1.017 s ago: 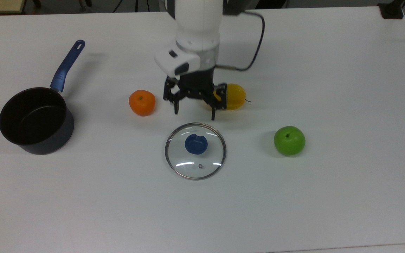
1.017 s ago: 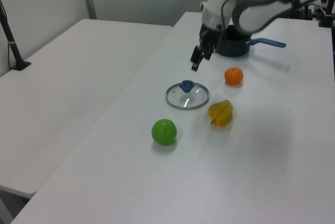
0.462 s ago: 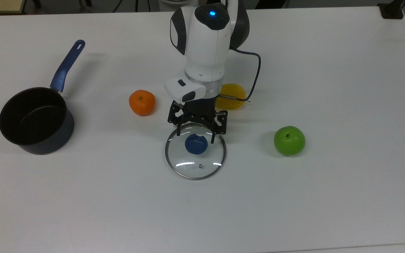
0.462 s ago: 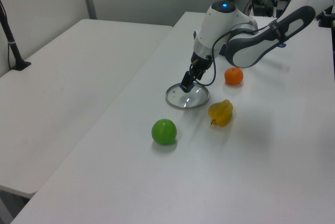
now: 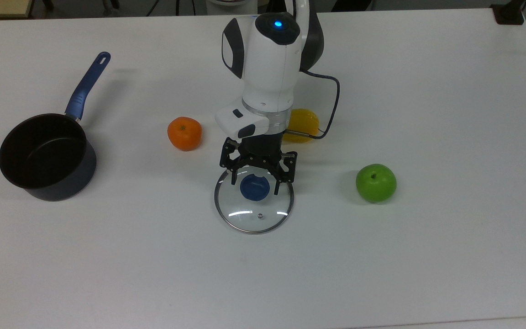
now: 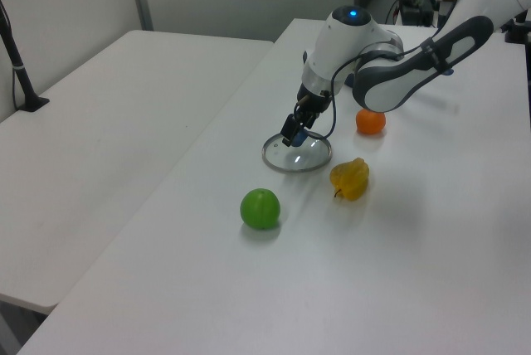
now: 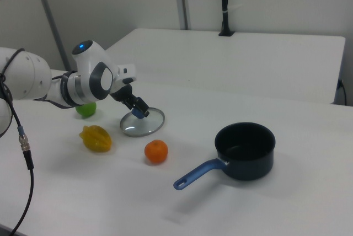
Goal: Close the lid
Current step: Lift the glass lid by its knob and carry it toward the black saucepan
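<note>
Top view: a white table (image 5: 427,256) fills the scene, matte and bare apart from a few things spread across it. The lid (image 5: 254,208) lies flat on the table near the middle, its blue knob (image 5: 255,188) up, well apart from the pot (image 5: 46,157), which stands open at the top view's left with its blue handle (image 5: 87,84) pointing away toward the far edge. The gripper (image 5: 256,183) hangs over the lid with its fingers (image 5: 233,178) spread, one on each side of the knob and not pressing it; it grasps nothing. An orange (image 5: 184,133) sits between pot and lid, a yellow fruit (image 5: 306,123) lies partly behind the arm (image 5: 270,68), and a green apple (image 5: 376,183) rests at the top view's right. A black cable (image 5: 334,103) loops from the wrist.

In the left view a second white table (image 6: 108,123) stands alongside, with a narrow gap between the two and a black post (image 6: 21,73) clamped on it; pale wall panels close the room behind. The gripper (image 6: 294,135) is low at the lid (image 6: 297,154).

In the right view the pot (image 7: 245,150) stands nearest, the lid (image 7: 144,124) beyond the orange (image 7: 156,151), and another white table (image 7: 231,59) carries a black pole (image 7: 225,4)
</note>
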Action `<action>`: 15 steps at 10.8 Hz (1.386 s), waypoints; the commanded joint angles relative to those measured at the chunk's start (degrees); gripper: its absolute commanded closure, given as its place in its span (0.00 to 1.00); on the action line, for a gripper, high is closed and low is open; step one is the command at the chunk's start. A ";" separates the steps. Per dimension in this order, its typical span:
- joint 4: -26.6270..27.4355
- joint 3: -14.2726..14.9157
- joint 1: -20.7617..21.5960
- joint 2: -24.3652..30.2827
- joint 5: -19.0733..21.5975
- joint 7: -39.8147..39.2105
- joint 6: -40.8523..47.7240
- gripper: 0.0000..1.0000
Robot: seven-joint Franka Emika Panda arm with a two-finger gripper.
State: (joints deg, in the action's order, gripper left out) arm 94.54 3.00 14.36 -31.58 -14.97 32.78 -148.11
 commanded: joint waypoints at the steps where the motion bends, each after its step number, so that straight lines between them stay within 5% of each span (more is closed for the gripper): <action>1: -0.76 0.43 0.41 -0.76 -3.83 1.85 -1.30 0.25; 3: -0.67 0.43 0.49 -0.76 -3.75 1.85 -1.30 0.32; 6: -0.58 0.43 0.58 -0.33 -3.57 1.85 -0.69 0.55; 11: -0.76 1.04 -1.17 7.13 -3.57 1.50 9.48 0.55; 15: -8.30 1.04 -8.36 8.29 -2.70 -5.86 21.53 0.55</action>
State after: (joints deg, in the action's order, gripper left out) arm 89.76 4.03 9.77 -24.11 -17.45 31.87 -132.52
